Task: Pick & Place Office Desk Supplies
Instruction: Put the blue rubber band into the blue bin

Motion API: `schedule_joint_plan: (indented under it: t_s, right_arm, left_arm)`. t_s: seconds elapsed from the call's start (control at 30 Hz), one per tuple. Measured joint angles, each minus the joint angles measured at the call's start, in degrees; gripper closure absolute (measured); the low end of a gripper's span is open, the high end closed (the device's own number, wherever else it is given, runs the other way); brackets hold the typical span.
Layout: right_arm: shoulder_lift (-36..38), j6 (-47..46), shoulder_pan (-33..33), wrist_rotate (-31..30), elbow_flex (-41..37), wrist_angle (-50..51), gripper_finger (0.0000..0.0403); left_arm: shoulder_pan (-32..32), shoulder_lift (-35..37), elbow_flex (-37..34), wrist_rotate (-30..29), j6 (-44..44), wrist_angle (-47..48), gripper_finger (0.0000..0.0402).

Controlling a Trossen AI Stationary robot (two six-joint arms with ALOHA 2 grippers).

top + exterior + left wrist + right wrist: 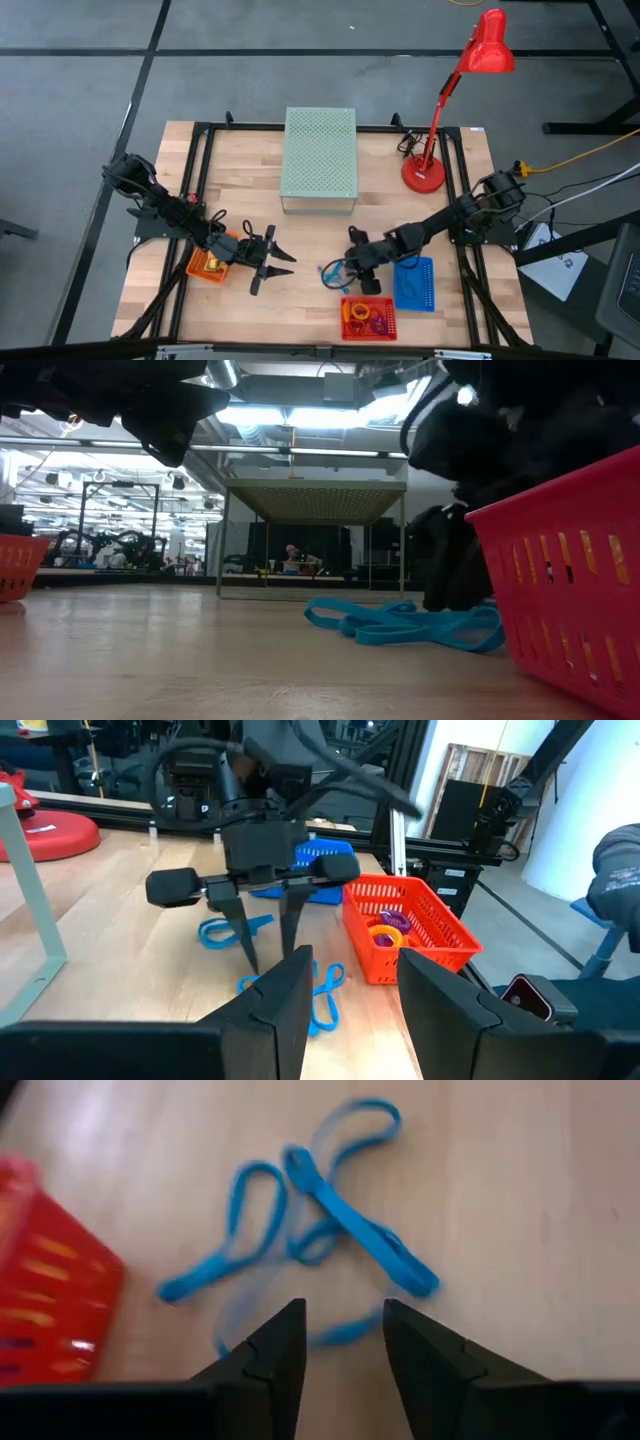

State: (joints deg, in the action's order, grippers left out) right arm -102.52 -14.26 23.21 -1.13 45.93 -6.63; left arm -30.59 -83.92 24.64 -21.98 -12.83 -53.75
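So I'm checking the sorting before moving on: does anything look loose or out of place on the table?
Yes: a tangle of blue rubber bands lies loose on the bare wood, outside the red basket beside it. The right gripper hovers open right over the tangle.

My right gripper (345,272) hangs over the rubber bands (333,273), perhaps touching; basket of ring clips (367,318) nearer the front edge, perforated box (320,160) behind.
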Motion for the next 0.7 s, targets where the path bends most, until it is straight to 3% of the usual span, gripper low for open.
schedule_joint_plan:
  t_s: [0.13,0.7]
  right_arm:
    - [0.0,-0.3,-0.2,1.8,0.5,0.8,0.0266]
    - [-0.9,-7.5,-0.2,-2.2,0.5,2.9,0.0266]
  left_arm:
    - [0.0,0.0,0.0,0.0,0.0,0.0,0.0258]
    - [-0.1,0.0,0.0,-0.6,0.0,0.0,0.0258]
